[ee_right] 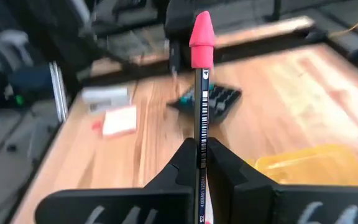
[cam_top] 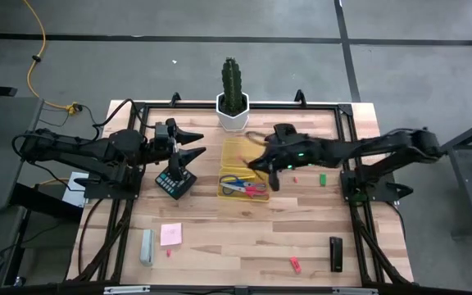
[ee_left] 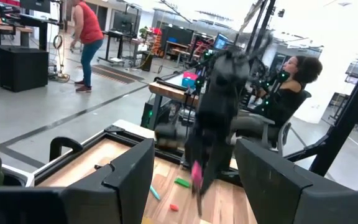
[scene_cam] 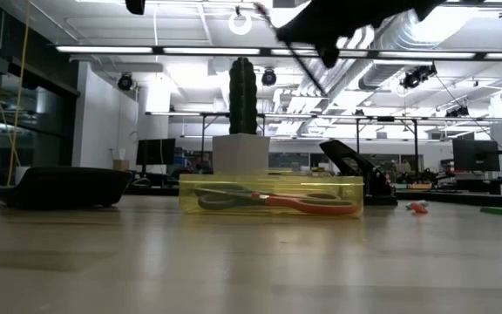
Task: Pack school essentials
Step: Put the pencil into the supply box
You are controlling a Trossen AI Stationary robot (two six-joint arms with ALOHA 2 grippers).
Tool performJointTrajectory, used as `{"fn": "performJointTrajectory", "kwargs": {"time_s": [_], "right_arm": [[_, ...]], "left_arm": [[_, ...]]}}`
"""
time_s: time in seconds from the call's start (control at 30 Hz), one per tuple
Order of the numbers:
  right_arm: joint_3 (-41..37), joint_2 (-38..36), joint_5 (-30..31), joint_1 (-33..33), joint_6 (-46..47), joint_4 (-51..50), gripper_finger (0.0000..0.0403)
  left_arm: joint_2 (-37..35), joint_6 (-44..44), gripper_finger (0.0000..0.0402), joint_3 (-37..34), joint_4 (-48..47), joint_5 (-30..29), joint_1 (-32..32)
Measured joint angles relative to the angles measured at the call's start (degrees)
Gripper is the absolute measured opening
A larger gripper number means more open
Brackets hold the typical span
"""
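Observation:
My right gripper point(cam_top: 270, 170) hovers above the yellow see-through case point(cam_top: 240, 170) and is shut on a dark pencil point(ee_right: 202, 106) with a pink eraser cap point(ee_right: 201, 31). Blue-handled and red-handled scissors point(scene_cam: 273, 201) lie inside the case, which rests flat on the table. My left gripper point(cam_top: 195, 144) is open and waits left of the case, above the table. The pink sticky-note pad point(cam_top: 170, 234) lies flat near the near-left part of the table. Small green point(cam_top: 322, 178) and red point(cam_top: 295, 178) pieces lie right of the case. My right gripper pinches the pencil's shaft point(ee_right: 201, 157) between its two fingers point(ee_right: 182, 163), well behind the capped end. The pencil runs across the fingers and sticks out on both sides of them. It is lifted clear, its pink-capped end point(ee_left: 196, 173) slanting upward over the case.
A cactus in a white pot point(cam_top: 233, 98) stands at the far edge behind the case. A black calculator point(cam_top: 174, 183) lies left of the case. A grey block point(cam_top: 147, 246), a red piece point(cam_top: 295, 264) and a black item point(cam_top: 336, 254) lie near the near edge. People show in the room beyond.

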Motion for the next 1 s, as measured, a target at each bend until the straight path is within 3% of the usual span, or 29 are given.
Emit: {"fn": "performJointTrajectory", "kwargs": {"time_s": [0.4,0.7,1.0], "right_arm": [[1.00,17.71,-4.28,-0.69,2.60,0.37,0.0000],[1.00,21.06,-7.16,-0.71,8.53,0.08,0.0007],[1.00,21.06,-7.24,-0.67,11.39,-3.26,0.0066]], "left_arm": [[0.00,0.02,0.0213,0.00,-0.01,0.00,0.00],[0.00,0.02,0.0213,0.00,-0.22,0.00,0.00],[0.00,0.04,0.0213,0.00,-1.69,0.00,0.00]]}}
